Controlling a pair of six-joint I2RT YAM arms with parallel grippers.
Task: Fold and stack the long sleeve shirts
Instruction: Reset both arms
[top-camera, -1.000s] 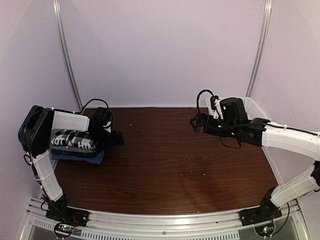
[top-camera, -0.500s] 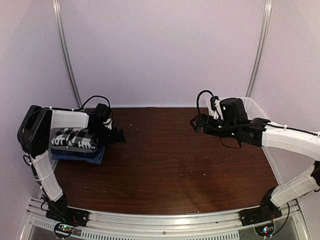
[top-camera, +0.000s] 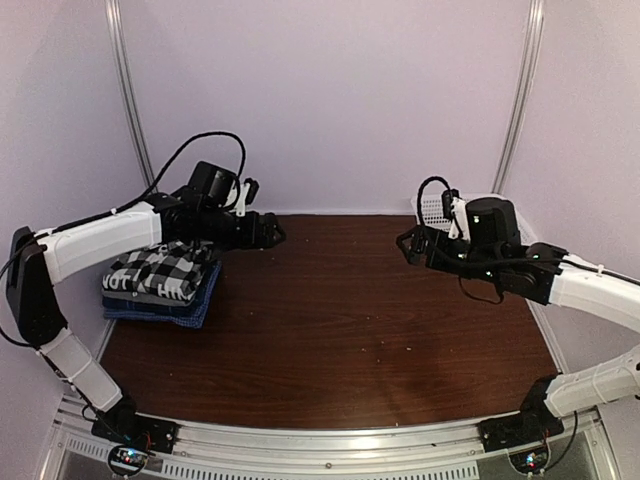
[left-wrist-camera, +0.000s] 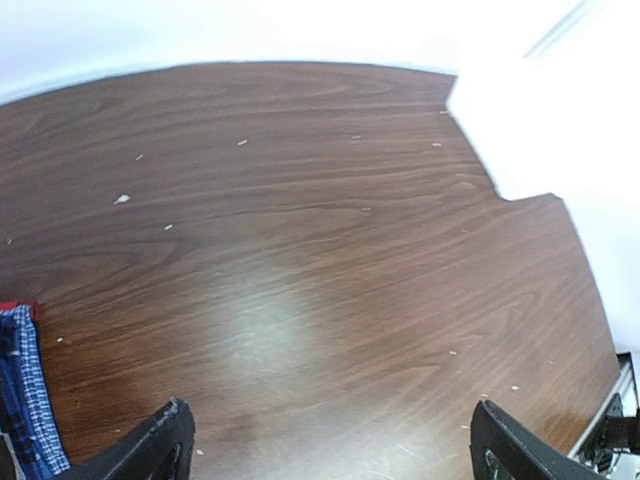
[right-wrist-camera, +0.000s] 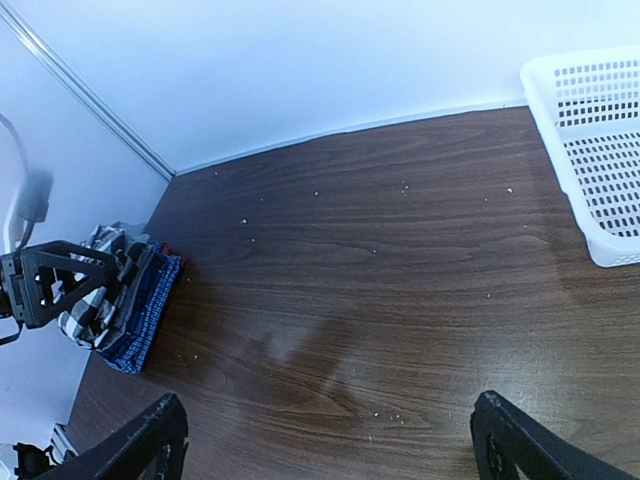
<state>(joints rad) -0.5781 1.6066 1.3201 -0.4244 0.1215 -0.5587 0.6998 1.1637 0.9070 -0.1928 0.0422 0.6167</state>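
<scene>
The folded black-and-white large-check plaid shirt (top-camera: 160, 272) lies on top of a folded dark blue shirt (top-camera: 165, 310), stacked at the left edge of the dark brown wooden table (top-camera: 340, 330). The left hand (top-camera: 272, 231) hovers above the table just right of the stack, its two black fingers spread wide and empty. The right hand (top-camera: 404, 244) hangs over the table's right side, well apart from the stack, likewise spread wide and empty, near the white plastic mesh basket (right-wrist-camera: 600, 150) in the far right corner.
</scene>
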